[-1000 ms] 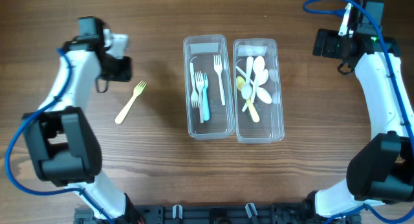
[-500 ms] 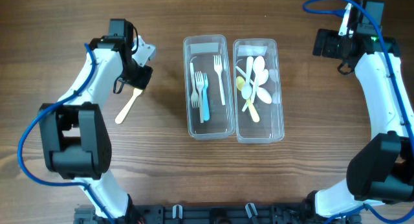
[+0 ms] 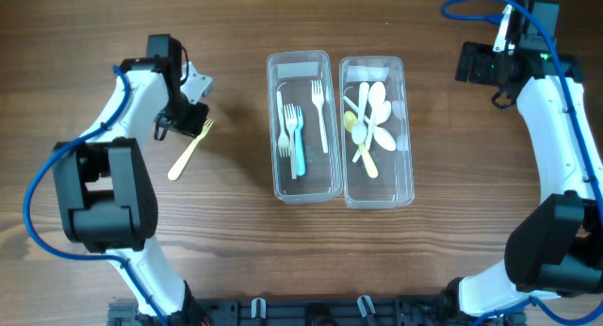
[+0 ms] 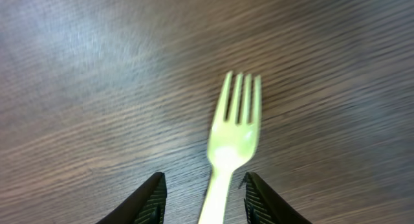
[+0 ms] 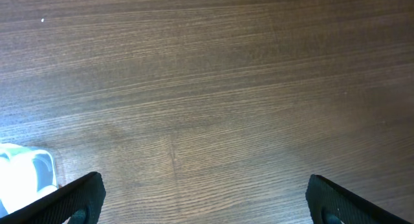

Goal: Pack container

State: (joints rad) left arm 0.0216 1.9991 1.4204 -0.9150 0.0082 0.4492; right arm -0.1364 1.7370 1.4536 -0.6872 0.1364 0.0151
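Observation:
A pale yellow plastic fork (image 3: 191, 147) lies loose on the wooden table, left of two clear containers. My left gripper (image 3: 187, 124) hovers over its tine end. In the left wrist view the fork (image 4: 233, 136) points away, and its handle runs between the open jaws of the left gripper (image 4: 204, 188) with a gap on each side. The left container (image 3: 273, 128) holds several forks, white and teal. The right container (image 3: 408, 128) holds several spoons, white and yellow. My right gripper (image 3: 476, 64) is at the far right, and in its wrist view the right gripper (image 5: 207, 191) is wide open over bare wood.
The two containers stand side by side in the middle of the table. A corner of the spoon container (image 5: 26, 179) shows at the left edge of the right wrist view. Bare wood (image 3: 217, 232) surrounds the loose fork.
My left gripper swung right, then settled down over the yellow fork's tine end, and its jaws spread wider. The right arm and the fork have not moved.

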